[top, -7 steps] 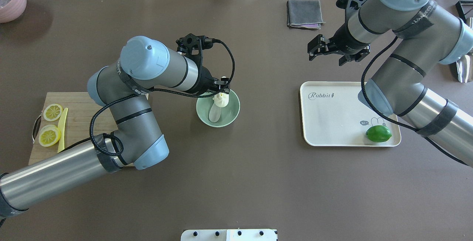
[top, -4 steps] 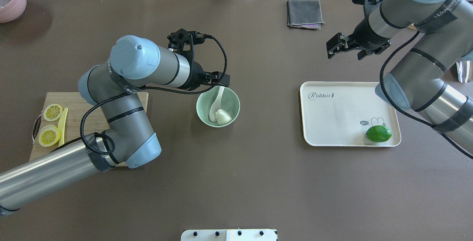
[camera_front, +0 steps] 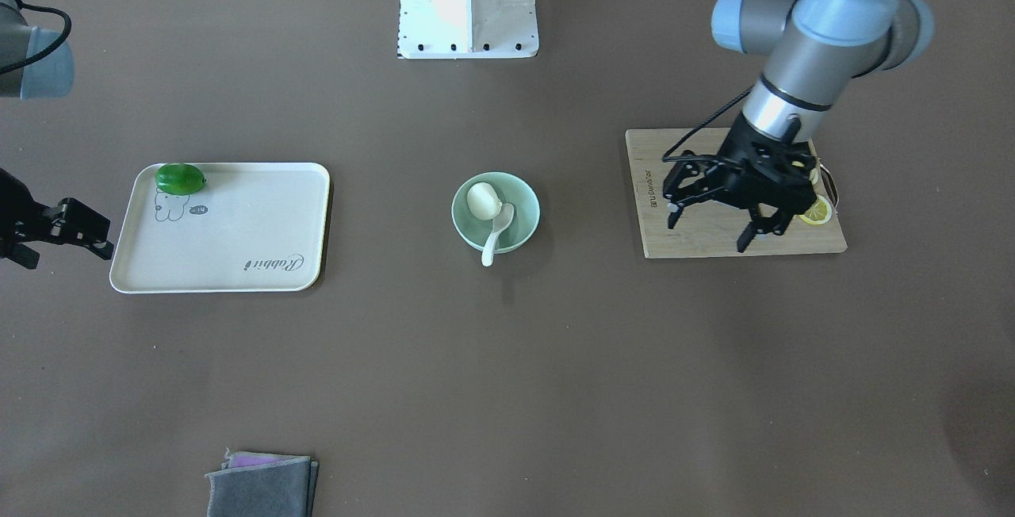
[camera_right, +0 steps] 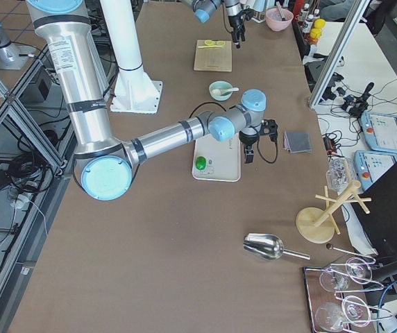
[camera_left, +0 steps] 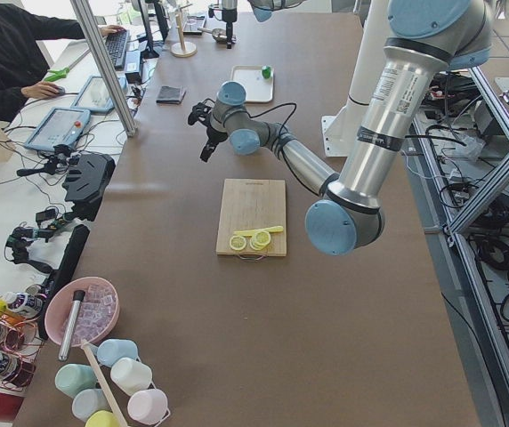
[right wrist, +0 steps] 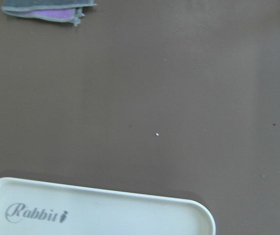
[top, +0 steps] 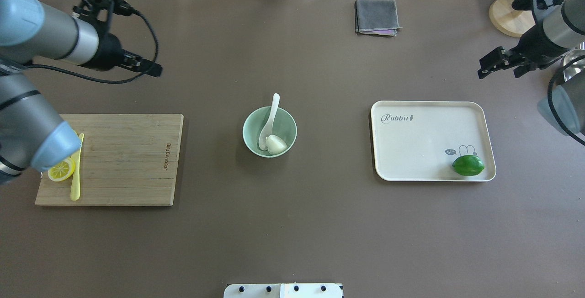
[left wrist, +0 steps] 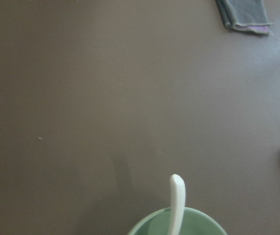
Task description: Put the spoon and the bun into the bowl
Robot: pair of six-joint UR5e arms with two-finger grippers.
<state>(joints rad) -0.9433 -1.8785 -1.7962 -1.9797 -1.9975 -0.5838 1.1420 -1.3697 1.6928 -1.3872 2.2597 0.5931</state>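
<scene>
Brown table [top: 292, 225] fills the view, and the bowl [top: 247, 129] sits in the middle of it. Both the bun [top: 276, 144] and the spoon [top: 272, 115] are inside the bowl, touching each other. The job looks done.

The bun looks soft and light, so a hard squeeze would squash it. Hold it gently by its round sides. The spoon looks hard, smooth and slippery, and it could chip. Its handle pokes out over the rim, and that is the best place to grab it.

The left gripper [camera_front: 710, 231] hangs above the board [top: 128, 161], fingers spread wide, holding nothing. The right gripper [top: 498, 66] is far off past the tray [top: 411, 151], also spread and holding nothing.

I count one bowl, one bun, one spoon, one tray, one lime [top: 468, 165], one cloth [top: 375, 16], one board and one yellow knife [top: 76, 179].
</scene>
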